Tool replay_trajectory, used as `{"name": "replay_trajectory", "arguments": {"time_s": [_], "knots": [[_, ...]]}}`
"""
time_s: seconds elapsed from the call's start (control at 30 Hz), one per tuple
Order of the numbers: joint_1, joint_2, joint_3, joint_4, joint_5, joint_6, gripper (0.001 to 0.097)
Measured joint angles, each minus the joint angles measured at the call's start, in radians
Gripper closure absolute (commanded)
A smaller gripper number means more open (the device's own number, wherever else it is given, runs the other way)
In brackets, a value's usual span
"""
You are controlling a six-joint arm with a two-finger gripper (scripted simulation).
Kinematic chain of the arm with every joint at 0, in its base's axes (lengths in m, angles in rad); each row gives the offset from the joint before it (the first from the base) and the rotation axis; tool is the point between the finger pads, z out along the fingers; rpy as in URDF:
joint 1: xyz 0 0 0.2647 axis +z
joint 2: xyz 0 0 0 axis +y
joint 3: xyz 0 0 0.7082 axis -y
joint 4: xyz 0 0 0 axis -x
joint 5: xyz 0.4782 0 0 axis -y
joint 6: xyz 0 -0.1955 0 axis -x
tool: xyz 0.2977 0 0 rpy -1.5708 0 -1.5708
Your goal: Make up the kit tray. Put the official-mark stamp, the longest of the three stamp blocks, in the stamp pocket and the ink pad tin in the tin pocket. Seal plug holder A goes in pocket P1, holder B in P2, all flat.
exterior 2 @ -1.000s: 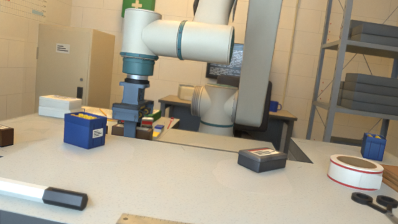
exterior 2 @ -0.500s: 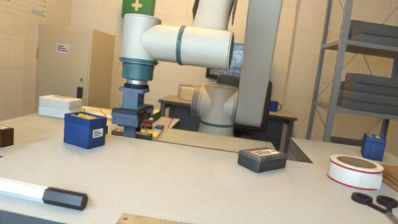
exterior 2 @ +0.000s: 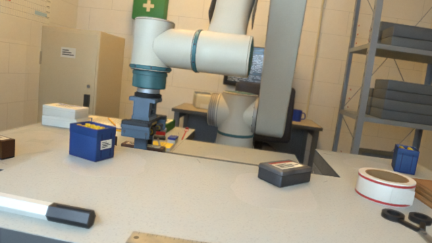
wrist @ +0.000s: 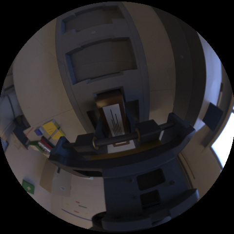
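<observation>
The brown stamp block (wrist: 114, 114) with a white barcode label sits over a pocket of the dark kit tray (wrist: 102, 56), and two long tray pockets beyond it are empty. I hold that stamp block in my closed gripper (wrist: 115, 131), low at the far left of the table (exterior 2: 143, 143). The dark ink pad tin (exterior 2: 284, 172) with a white label lies flat on the table, well to the right of my gripper. A blue holder (exterior 2: 92, 140) with yellow plugs stands just left of my gripper. A second blue holder (exterior 2: 405, 158) stands at the far right.
Behind the work stand the robot's base (exterior 2: 233, 118), a desk and a beige cabinet (exterior 2: 79, 71). A tape roll (exterior 2: 385, 186) and scissors (exterior 2: 406, 218) lie at the right. A marker (exterior 2: 47, 211) and a ruler lie near the front edge. A brown block (exterior 2: 6, 147) sits at the left edge.
</observation>
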Motion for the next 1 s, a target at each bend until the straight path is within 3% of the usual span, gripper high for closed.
{"name": "replay_trajectory", "arguments": {"time_s": [0.9, 1.0], "knots": [[0.000, 0.000, 0.000, 0.000, 0.000, 0.000, 0.0428], [0.000, 0.000, 0.000, 0.000, 0.000, 0.000, 0.0428]]}}
